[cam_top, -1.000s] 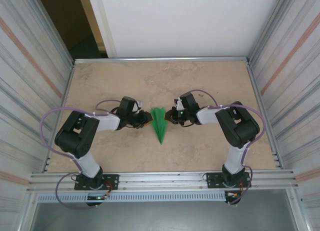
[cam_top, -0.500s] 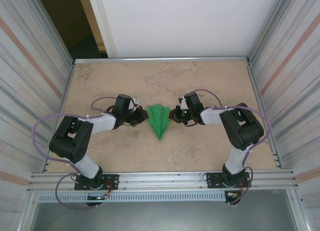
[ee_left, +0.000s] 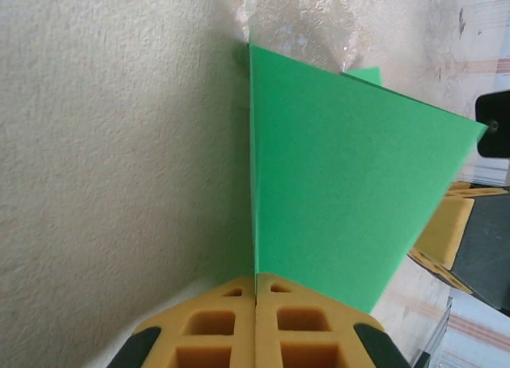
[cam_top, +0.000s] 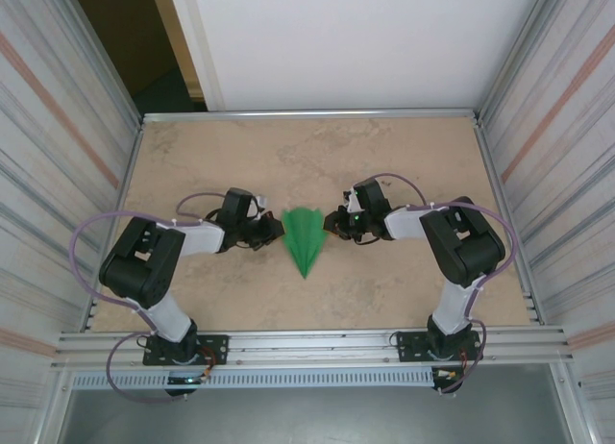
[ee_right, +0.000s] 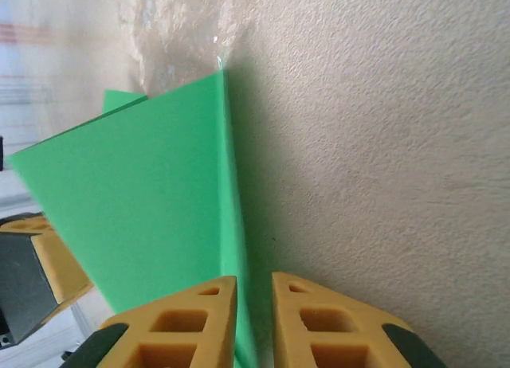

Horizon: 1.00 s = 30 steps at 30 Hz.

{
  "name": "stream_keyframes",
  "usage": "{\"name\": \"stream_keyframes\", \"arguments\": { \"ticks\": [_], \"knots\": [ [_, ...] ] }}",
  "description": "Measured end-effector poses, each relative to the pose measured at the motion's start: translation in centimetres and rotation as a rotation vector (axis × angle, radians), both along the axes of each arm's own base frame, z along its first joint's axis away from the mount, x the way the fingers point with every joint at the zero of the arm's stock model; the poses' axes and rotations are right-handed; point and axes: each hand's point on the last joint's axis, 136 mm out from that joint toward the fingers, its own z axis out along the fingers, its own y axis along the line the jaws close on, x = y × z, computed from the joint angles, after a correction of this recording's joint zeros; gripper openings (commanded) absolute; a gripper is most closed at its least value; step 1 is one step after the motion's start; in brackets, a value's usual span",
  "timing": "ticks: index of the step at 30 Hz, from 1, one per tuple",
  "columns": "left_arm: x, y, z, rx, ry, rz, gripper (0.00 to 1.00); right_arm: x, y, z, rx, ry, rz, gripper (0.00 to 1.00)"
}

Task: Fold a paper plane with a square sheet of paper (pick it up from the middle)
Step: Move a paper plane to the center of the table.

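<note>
The left gripper (cam_top: 275, 231) was recorded with its pads pressed together on the left edge of the paper plane (cam_top: 306, 236); in the left wrist view the green fold ran straight into the seam between them. The right gripper (cam_top: 332, 223) was noted with its pads slightly apart, the plane's right edge standing in the narrow gap. The plane was found on the surface (cam_top: 404, 156) directly between the two grippers, its nose pointed toward the arm bases.

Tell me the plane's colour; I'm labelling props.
Paper plane: plain bright green, clearest from left wrist.
</note>
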Motion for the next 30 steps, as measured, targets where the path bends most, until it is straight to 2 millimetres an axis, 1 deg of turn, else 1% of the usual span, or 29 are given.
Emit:
{"name": "stream_keyframes", "arguments": {
  "ticks": [2, 4, 8, 10, 12, 14, 17, 19, 22, 26, 30],
  "knots": [
    [0.1, -0.1, 0.1, -0.004, -0.005, -0.002, 0.00, -0.2, -0.2, -0.1, -0.013, 0.005, 0.004, 0.41],
    [0.1, -0.1, 0.2, -0.006, -0.009, -0.002, 0.00, -0.2, -0.5, 0.4, -0.028, -0.009, 0.002, 0.48],
    [0.3, -0.2, 0.4, -0.011, -0.021, -0.002, 0.00, -0.4, -1.5, 2.4, -0.087, -0.059, -0.021, 0.55],
    [0.4, -0.2, 0.4, -0.012, -0.024, -0.002, 0.00, -1.0, -1.7, 3.3, -0.131, -0.086, -0.024, 0.57],
    [0.4, -0.2, 0.5, -0.013, -0.026, -0.002, 0.00, -2.4, -1.1, 4.2, -0.185, -0.113, -0.001, 0.57],
    [0.4, -0.3, 0.5, -0.014, -0.028, -0.002, 0.00, -3.9, 0.1, 4.6, -0.215, -0.125, 0.039, 0.57],
    [0.5, -0.3, 0.4, -0.015, -0.032, -0.003, 0.00, -6.2, 1.9, 4.5, -0.252, -0.120, 0.109, 0.57],
    [0.6, -0.4, 0.4, -0.017, -0.034, -0.003, 0.00, -7.1, 2.6, 4.1, -0.282, -0.108, 0.142, 0.56],
    [0.6, -0.4, 0.2, -0.016, -0.031, -0.003, 0.00, -7.5, 3.5, 3.5, -0.315, -0.090, 0.170, 0.53],
    [0.5, -0.4, -0.2, -0.014, -0.022, -0.001, 0.00, -6.9, 4.2, 3.1, -0.343, -0.087, 0.189, 0.50],
    [0.6, -0.4, -0.2, -0.015, -0.024, -0.002, 0.00, -6.5, 4.6, 2.7, -0.358, -0.073, 0.195, 0.50]
  ]
}}
